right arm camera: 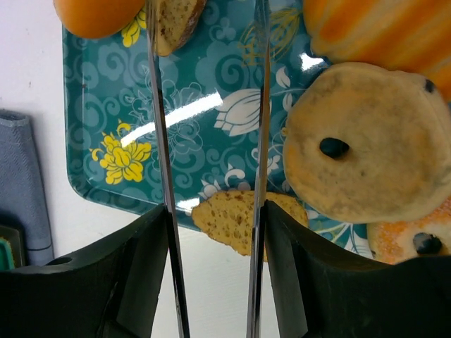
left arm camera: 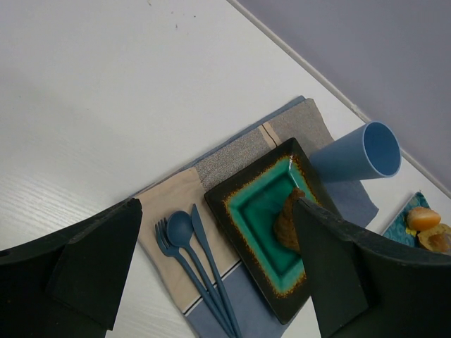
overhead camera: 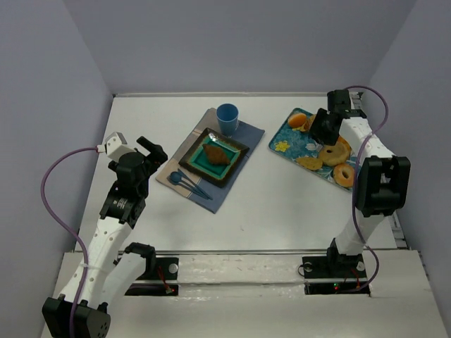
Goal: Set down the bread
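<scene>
**Bread waiting on the tray as the right arm is reaching in.** At the upper right of the overhead view, the right gripper (overhead camera: 318, 129) is hanging over the floral tray (overhead camera: 283, 146). Its thin blades are standing apart and clamping nothing that shows. Their tips run off the top edge of the wrist view, where a crusty bread piece (right arm camera: 176, 21) is lying against the left blade only, with a gap to the right one. At the left of the overhead view, the left gripper (overhead camera: 156, 158) is hovering released and empty beside the placemat (left arm camera: 169, 193).

The risks are looking plain enough. With the bread touching one blade alone, a closing pinch would likely be shoving it sideways rather than catching it. The orange round (right arm camera: 95, 14) just beside it could be getting nudged or caught too. Narrow blades may also be crumbling a soft crumb. On the way over, the upright blue cup (overhead camera: 227, 117), touching the far corner of the plate (overhead camera: 192, 160), is standing where a low pass could tip it.

The tray is also carrying a seeded slice (right arm camera: 239, 222) at its near rim, a pale round roll (right arm camera: 366, 141), an orange-striped pastry (right arm camera: 380, 28) and a speckled ring (right arm camera: 416, 239) at the lower right. The dark-rimmed turquoise plate at frame centre is holding one brown bread piece (overhead camera: 217, 153), so a second could be landing on it or sliding off. Nothing is showing inside the cup. Blue cutlery (left arm camera: 187, 243) is lying on the placemat just beside the plate.
</scene>
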Tool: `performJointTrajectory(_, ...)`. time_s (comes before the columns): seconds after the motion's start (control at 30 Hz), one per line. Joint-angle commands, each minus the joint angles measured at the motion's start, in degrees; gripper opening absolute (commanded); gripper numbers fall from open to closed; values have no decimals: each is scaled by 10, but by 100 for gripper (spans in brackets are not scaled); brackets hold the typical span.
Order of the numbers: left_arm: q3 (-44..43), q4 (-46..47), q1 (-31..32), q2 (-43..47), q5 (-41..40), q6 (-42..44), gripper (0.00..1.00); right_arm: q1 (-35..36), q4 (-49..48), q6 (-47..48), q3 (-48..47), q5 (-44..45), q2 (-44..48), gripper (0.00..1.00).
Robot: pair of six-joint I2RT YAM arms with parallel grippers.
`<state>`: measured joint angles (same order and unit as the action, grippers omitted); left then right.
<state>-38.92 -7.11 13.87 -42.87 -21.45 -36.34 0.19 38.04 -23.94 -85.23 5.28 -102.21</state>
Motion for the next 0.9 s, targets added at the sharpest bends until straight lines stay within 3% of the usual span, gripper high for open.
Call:
performJointTrajectory(0.0,4,25,2,9,-8,0,99,-7,-35,-8,-56,-26,-25,59)
performJointTrajectory(0.13,4,25,2,7,-7,0,99,-7,-39,-12,-65,-24,-49,53)
performJointTrajectory(0.2,4,25,2,7,-6,0,99,-7,-48,-15,-64,-17,-55,41)
performJointTrajectory(0.37,5,25,2,12,-4,0,99,-7,-54,-15,-58,-5,-41,28)
performJointTrajectory(0.57,7,25,2,17,-3,0,99,-7,-55,-3,-20,-4,31,25)
performJointTrajectory(0.73,6,25,2,14,-2,-1,99,-7,-90,33,50,-104,156,25)
performJointTrajectory(0.87,5,26,2,7,-1,-1,99,81,-115,111,96,-134,214,25)
